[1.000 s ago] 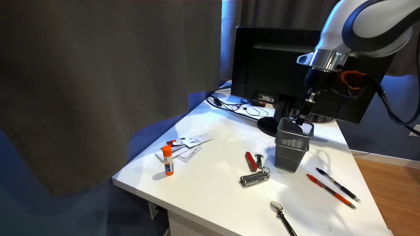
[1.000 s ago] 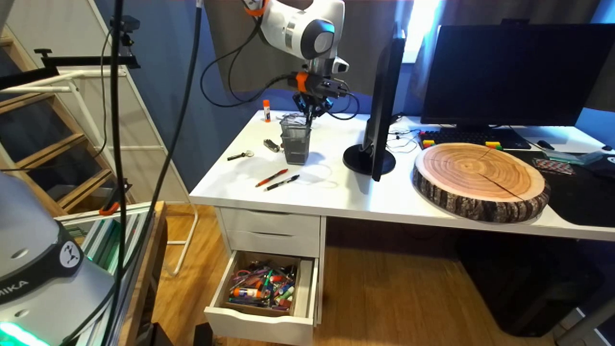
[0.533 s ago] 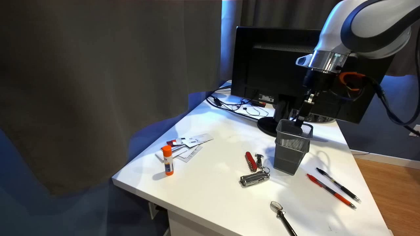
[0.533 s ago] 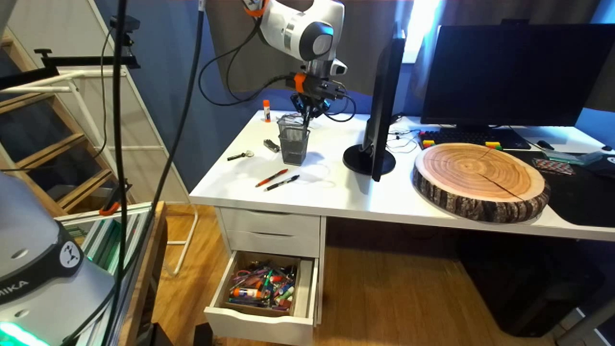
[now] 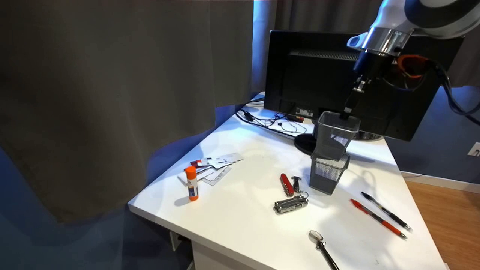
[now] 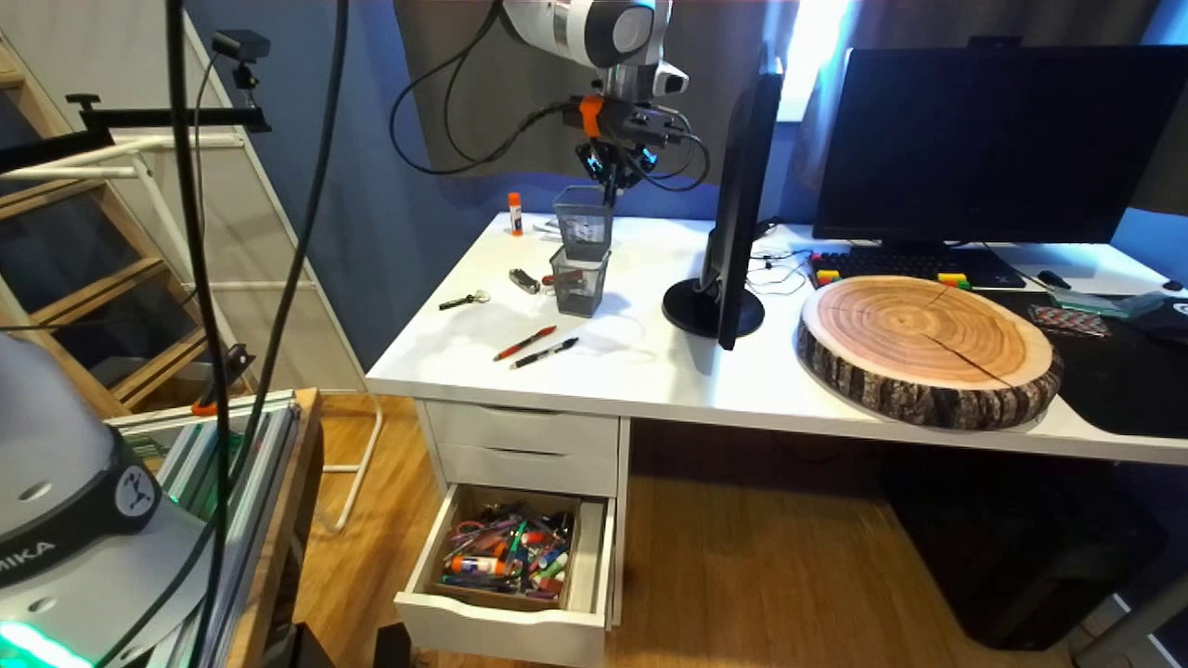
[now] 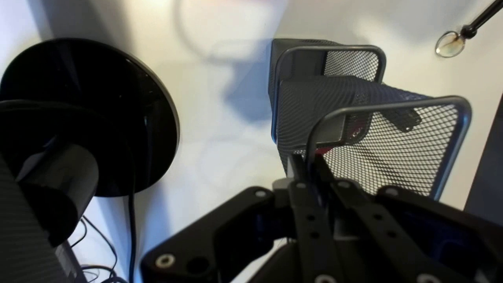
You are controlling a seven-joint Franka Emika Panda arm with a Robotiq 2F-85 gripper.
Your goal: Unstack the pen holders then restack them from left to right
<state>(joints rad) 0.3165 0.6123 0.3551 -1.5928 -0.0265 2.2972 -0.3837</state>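
Observation:
The two dark grey mesh pen holders stand one above the other. The upper pen holder [image 5: 333, 140] is lifted most of the way out of the lower pen holder [image 5: 324, 182]. Its base is at about the lower one's rim; I cannot tell if it is just inside or just above. Both show in an exterior view too, the upper [image 6: 583, 223] and the lower [image 6: 579, 292]. My gripper [image 7: 310, 159] is shut on the upper holder's rim and wall, one finger each side. In the wrist view the lower holder's rim [image 7: 330, 48] is partly hidden behind the upper holder.
The round black monitor base [image 7: 94, 118] stands close by, its monitor [image 5: 315, 75] behind the gripper. A red pen [image 5: 378, 219], a black pen [image 5: 388, 212], a red pocketknife [image 5: 287, 185], a multitool [image 5: 291, 204] and a glue stick [image 5: 192, 183] lie or stand around the holders.
The gripper has risen with the upper pen holder, which was nested in the lower one. The lower holder was tilted or shifted slightly and now rests on the desk.

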